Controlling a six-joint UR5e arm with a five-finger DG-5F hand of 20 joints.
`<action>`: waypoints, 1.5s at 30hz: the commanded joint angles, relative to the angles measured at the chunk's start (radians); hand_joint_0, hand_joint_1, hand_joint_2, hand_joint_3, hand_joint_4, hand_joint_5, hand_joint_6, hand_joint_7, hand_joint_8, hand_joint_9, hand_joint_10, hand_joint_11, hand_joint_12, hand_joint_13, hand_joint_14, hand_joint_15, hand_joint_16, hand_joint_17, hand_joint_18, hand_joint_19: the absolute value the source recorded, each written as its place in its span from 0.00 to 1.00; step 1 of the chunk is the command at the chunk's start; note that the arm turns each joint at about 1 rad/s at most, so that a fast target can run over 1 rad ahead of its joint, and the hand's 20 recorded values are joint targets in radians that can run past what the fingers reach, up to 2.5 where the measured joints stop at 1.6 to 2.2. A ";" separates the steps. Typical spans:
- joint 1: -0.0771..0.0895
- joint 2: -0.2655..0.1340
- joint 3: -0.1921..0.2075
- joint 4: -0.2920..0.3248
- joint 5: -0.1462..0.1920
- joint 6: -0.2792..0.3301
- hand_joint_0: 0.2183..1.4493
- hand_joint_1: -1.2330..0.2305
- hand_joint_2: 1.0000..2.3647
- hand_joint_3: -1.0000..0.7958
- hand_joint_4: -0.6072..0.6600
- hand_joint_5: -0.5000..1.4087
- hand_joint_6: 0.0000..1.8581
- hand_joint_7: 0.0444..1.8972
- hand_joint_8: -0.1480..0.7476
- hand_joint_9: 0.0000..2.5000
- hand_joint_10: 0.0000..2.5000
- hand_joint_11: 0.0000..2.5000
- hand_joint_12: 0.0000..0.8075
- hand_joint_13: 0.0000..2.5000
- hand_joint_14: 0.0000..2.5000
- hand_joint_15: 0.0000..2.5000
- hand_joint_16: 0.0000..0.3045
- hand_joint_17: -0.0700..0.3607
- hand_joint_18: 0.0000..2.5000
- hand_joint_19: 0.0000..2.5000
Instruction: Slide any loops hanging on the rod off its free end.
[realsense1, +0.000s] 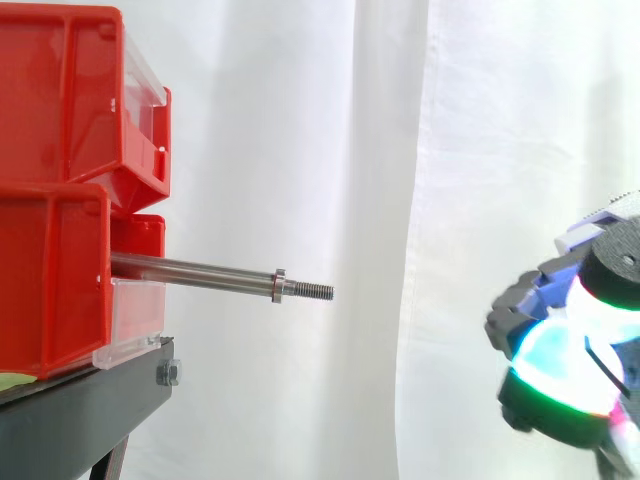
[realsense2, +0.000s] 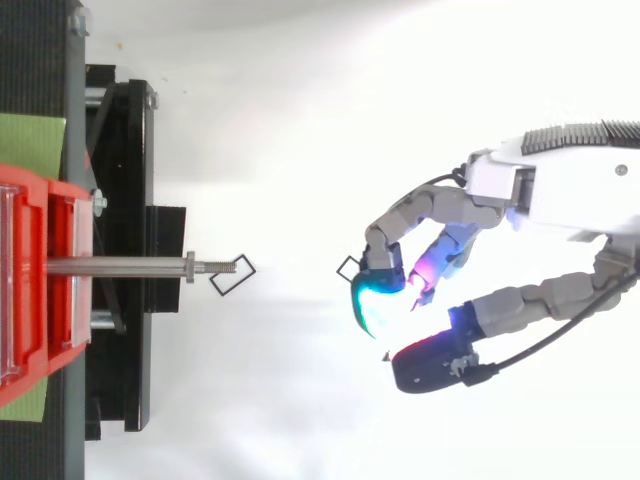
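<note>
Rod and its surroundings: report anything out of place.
The rod is bare in the side view. From above, one black rectangular outline is marked on the white surface below its threaded tip; a second outline shows close beside the hand.

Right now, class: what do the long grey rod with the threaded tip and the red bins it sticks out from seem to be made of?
The long grey rod looks like bare metal, probably steel: silvery, a bright streak along it, cut threads past a nut. The red bins look like moulded plastic: even glossy colour, rounded corners. Their clear front panels seem transparent plastic.
</note>
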 joint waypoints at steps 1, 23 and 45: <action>-0.005 0.000 -0.008 0.064 0.003 -0.002 0.29 0.33 0.02 0.54 0.37 0.19 0.49 0.56 0.40 0.42 0.01 0.17 0.30 0.39 0.00 0.11 0.12 0.36 0.37 0.21; -0.005 0.000 -0.009 0.136 0.001 -0.019 0.29 0.34 0.02 0.55 0.38 0.19 0.49 0.56 0.43 0.42 0.01 0.17 0.32 0.40 0.00 0.11 0.13 0.37 0.38 0.20; -0.005 0.000 -0.008 0.136 0.001 -0.019 0.29 0.35 0.02 0.55 0.39 0.19 0.49 0.57 0.45 0.43 0.01 0.17 0.34 0.39 0.00 0.11 0.14 0.38 0.38 0.19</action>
